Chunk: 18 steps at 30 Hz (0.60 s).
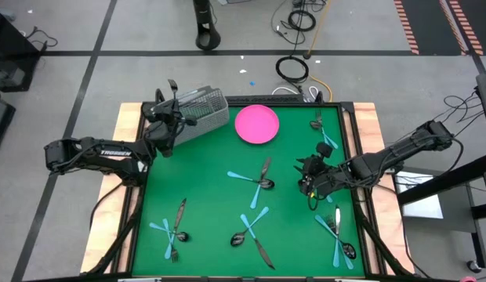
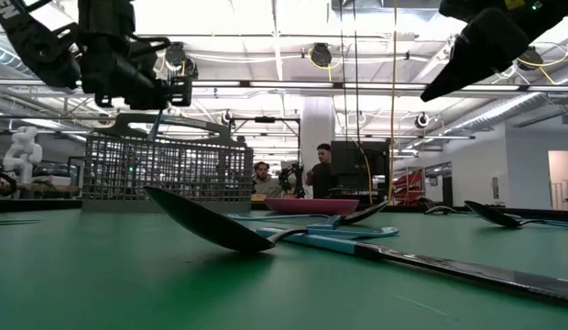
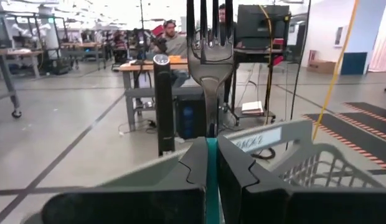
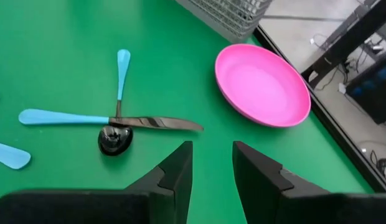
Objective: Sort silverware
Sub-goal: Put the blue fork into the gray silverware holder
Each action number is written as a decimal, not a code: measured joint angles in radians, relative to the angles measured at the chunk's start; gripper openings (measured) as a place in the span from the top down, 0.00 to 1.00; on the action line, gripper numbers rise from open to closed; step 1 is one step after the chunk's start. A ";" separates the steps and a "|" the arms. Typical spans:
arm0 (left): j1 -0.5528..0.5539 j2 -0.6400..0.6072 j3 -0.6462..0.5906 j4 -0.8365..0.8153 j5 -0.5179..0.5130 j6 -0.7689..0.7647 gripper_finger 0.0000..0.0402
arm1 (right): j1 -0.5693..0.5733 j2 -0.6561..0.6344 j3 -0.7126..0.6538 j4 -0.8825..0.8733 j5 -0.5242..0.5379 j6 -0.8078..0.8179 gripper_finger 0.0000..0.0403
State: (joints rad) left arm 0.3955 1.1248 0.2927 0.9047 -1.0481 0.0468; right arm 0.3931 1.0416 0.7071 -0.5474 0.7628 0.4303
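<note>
My left gripper stands at the left end of the grey wire-mesh basket, above it, shut on a fork with a light blue handle. The fork's tines reach past the fingertips toward the far side. My right gripper hangs open over the green mat's right half with nothing between its fingers. Other silverware lies flat on the mat in crossed groups: centre, near left, near centre, near right and far right. My left gripper pinches the fork's light blue handle between its two fingers. The fingers point level toward the far side and lie along the fork. The metal neck and tines stick out beyond the fingertips, and the fork is lifted clear over the basket's rim.
A pink round plate sits on the mat to the right of the basket. The right wrist view shows a blue-handled knife and spoon crossed on the mat below my right gripper. People sit at desks in the room beyond the table.
</note>
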 joint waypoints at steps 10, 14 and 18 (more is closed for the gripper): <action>0.023 0.000 -0.075 -0.002 0.001 -0.103 0.97 | -0.015 0.000 0.000 0.009 0.000 -0.009 0.75; 0.014 0.000 -0.077 -0.012 0.001 -0.169 0.97 | -0.021 0.000 0.000 0.009 -0.002 -0.008 0.75; 0.015 0.000 -0.077 -0.033 0.000 -0.172 0.96 | -0.021 0.000 0.000 0.014 -0.002 -0.007 0.75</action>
State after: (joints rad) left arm 0.4103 1.1252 0.2157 0.8719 -1.0477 -0.1253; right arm 0.3721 1.0416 0.7071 -0.5331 0.7605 0.4236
